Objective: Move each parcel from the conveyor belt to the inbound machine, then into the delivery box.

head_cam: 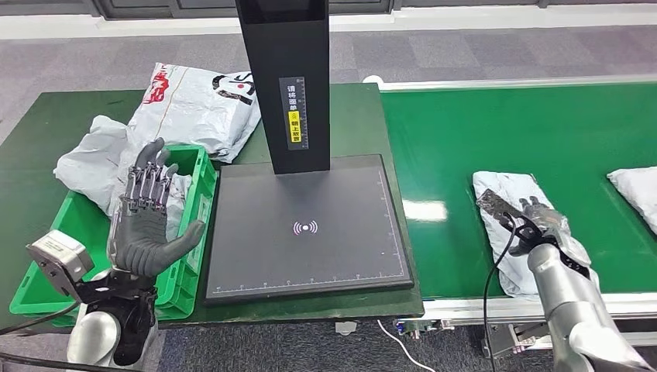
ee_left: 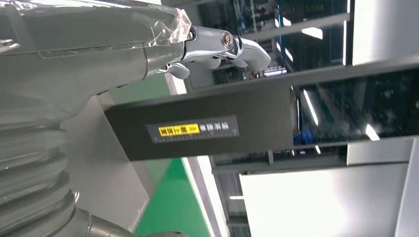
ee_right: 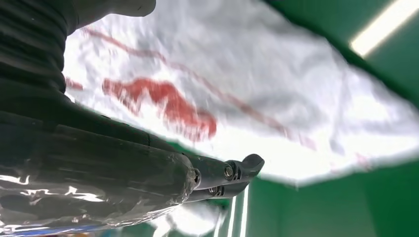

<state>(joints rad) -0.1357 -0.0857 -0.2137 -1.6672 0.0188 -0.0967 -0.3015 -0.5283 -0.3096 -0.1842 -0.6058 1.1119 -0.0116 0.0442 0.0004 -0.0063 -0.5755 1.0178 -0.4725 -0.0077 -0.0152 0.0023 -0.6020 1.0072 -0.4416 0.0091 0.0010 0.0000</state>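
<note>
Step in hand: pick-up of the nearest parcel (head_cam: 503,225) from the conveyor belt (head_cam: 542,132); judged to be the approach, with no grasp made yet.
Right hand (head_cam: 533,221): lies over the middle of that parcel; in the right wrist view the dark fingers (ee_right: 232,173) reach out alongside the white, red-printed bag (ee_right: 237,94); whether they touch or pinch it, I cannot tell.
Left hand (head_cam: 147,213): raised above the green delivery box (head_cam: 186,283), fingers spread, holding nothing.
Inbound machine (head_cam: 306,225): dark scanning plate under a black column (head_cam: 287,77), between box and belt; nothing lies on the plate.
Other parcels: one at the belt's far right edge (head_cam: 637,190); grey bags (head_cam: 97,159) in and beside the box; a printed bag (head_cam: 197,105) behind it.
Next move calls for: closing the fingers on the soft bag, lifting it, and carrying it across to the plate.
</note>
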